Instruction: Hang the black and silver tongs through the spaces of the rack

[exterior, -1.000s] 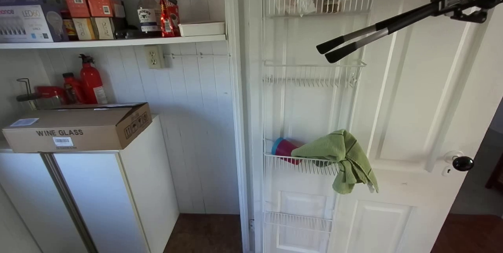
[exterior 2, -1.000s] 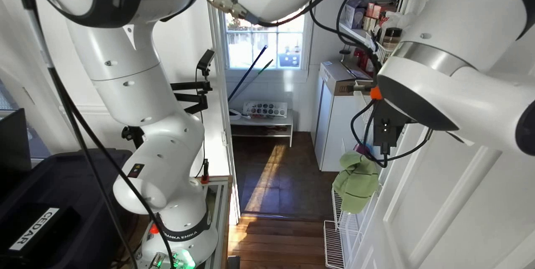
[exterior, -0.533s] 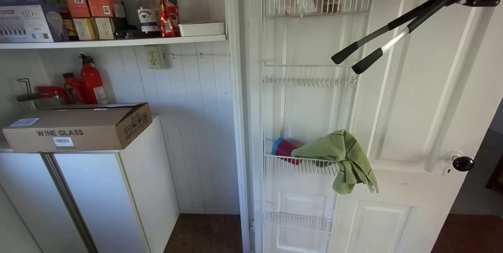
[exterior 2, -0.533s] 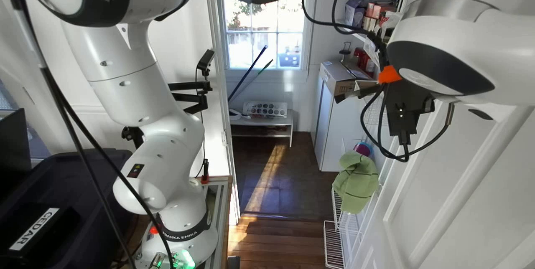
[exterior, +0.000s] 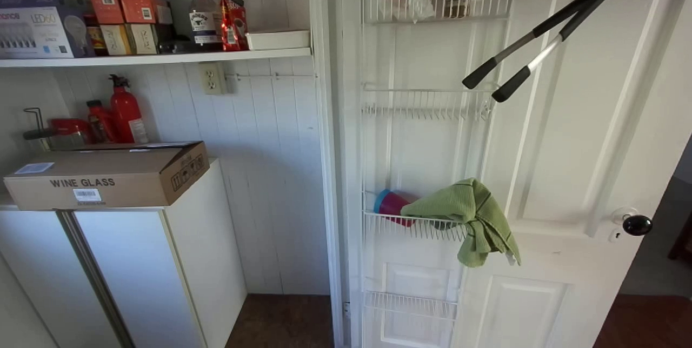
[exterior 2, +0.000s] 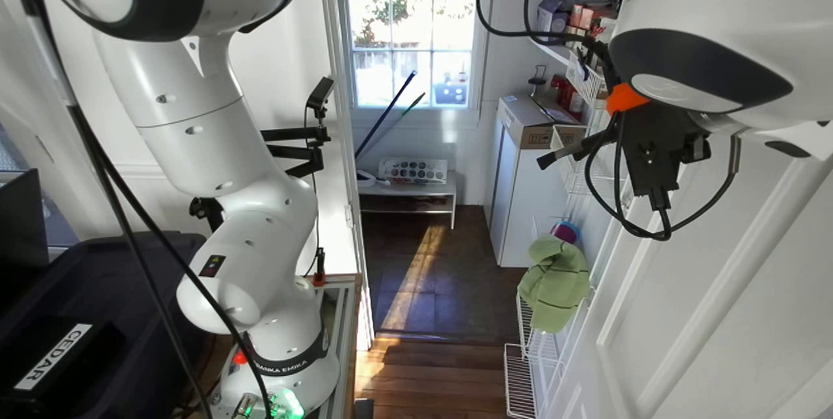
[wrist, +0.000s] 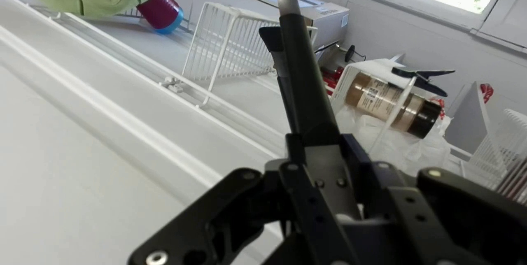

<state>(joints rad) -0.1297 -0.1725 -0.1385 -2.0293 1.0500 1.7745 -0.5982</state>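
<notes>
A wine glass box [exterior: 81, 183] sits at far left in an exterior view, and past it a white wire rack [exterior: 427, 90] runs down a door [exterior: 573, 121], a lower basket [exterior: 438, 232] holding a purple cup [exterior: 397, 207] beside a green towel [exterior: 473, 202] that spills over its edge. Operating from a distance, I judge the step to be lining up with the rack's gaps: pick one row, descend over it slowly. Next right, the black and silver tongs [exterior: 546, 52] slope down leftward, tips apart, across the right end of the next basket up [exterior: 432, 102]; contact with the wire cannot be made out. Those spread tips could straddle a wire, so I should turn them to suit the gaps, steepen the tongs and check depth in both exterior views. At upper right my jaws are clamped on the tongs near the joined end, as the wrist view shows. Gripped that far from the tips, the tongs will likely twist if they snag; I should part the jaws only once wires bear the weight.
</notes>
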